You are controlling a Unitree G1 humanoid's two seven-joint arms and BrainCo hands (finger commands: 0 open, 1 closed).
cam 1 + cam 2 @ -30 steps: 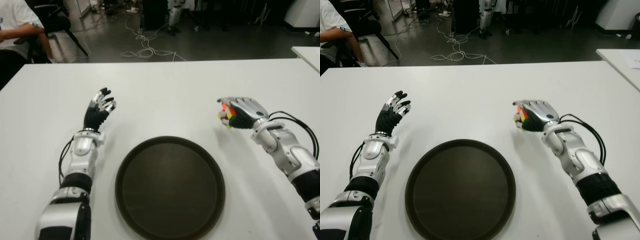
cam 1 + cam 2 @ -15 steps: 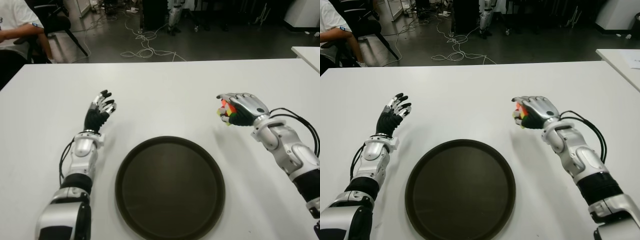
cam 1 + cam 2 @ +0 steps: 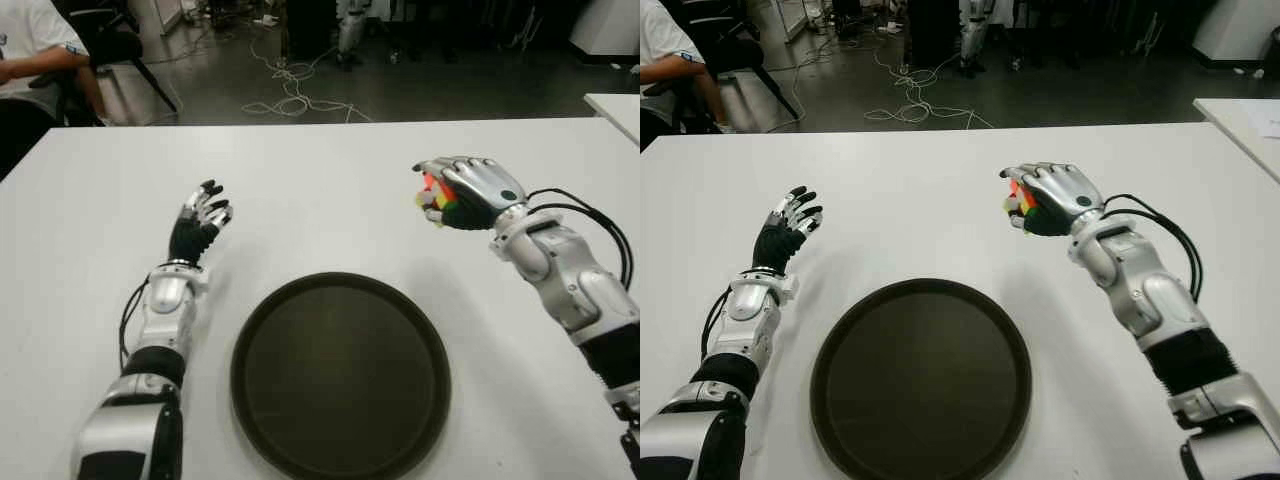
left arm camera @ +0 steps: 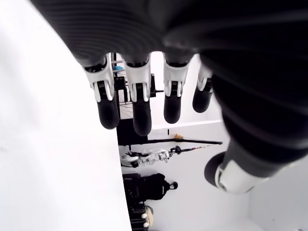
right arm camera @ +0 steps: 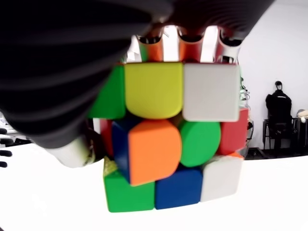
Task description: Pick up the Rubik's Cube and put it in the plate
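The Rubik's Cube [image 3: 433, 198] is held in my right hand [image 3: 460, 193], fingers curled over its top, lifted above the white table behind the right rim of the plate. Close up in the right wrist view, the cube [image 5: 168, 144] shows yellow, white, orange, green and blue stickers under the fingers. The dark round plate [image 3: 340, 372] lies at the near centre of the table with nothing in it. My left hand [image 3: 198, 222] shows to the left of the plate, fingers spread and holding nothing.
The white table [image 3: 320, 180] stretches wide behind the plate. A person sits on a chair [image 3: 40, 60] beyond the far left corner. Cables [image 3: 290, 95] lie on the floor behind. Another white table's corner [image 3: 615, 105] shows at far right.
My right hand has risen and moved left and away with the cube, closer to the plate's far right side. The left hand has hardly moved.
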